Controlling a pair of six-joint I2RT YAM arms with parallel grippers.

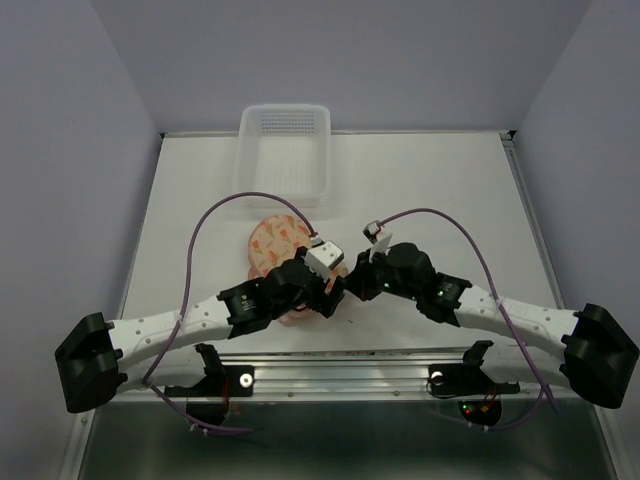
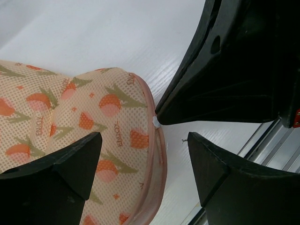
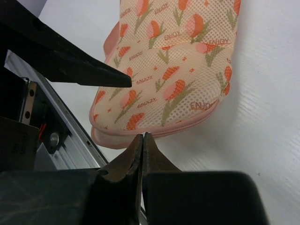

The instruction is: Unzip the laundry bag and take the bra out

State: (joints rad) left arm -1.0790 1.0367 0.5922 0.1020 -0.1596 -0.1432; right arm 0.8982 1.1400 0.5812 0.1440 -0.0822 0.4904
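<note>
Unzipping is your step now: the cream tulip-printed mesh laundry bag (image 3: 173,70) lies on the white table (image 3: 262,117), your left gripper (image 2: 144,140) gaping over it, your right gripper (image 3: 142,138) pinched shut at its pink trim (image 3: 154,132). Next calls for a steady drag along that trim.

A white desk (image 1: 420,180) is seen. A printed cream laundry bag (image 1: 275,238) is laid flat on it towards the near edge, and a white perforated basket (image 1: 285,170) is set at the far edge.
</note>
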